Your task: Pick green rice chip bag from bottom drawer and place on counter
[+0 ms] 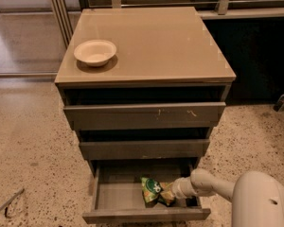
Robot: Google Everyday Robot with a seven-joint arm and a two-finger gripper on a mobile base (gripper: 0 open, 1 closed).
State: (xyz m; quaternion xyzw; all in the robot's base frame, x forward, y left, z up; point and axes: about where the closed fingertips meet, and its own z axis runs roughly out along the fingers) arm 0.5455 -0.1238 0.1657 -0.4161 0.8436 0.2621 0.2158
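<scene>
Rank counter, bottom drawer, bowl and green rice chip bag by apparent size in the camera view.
1. counter
2. bottom drawer
3. cream bowl and green rice chip bag: too alike to rank; the gripper, in the drawer at the bag's right, overlaps it.

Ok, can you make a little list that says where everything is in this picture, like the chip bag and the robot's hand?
bag: green rice chip bag, inside the bottom drawer, right of the middle
drawer: bottom drawer, pulled open
gripper: gripper, down in the drawer, at the bag's right side
counter: counter, with a cream bowl near its front left
bag on counter: not yet
</scene>
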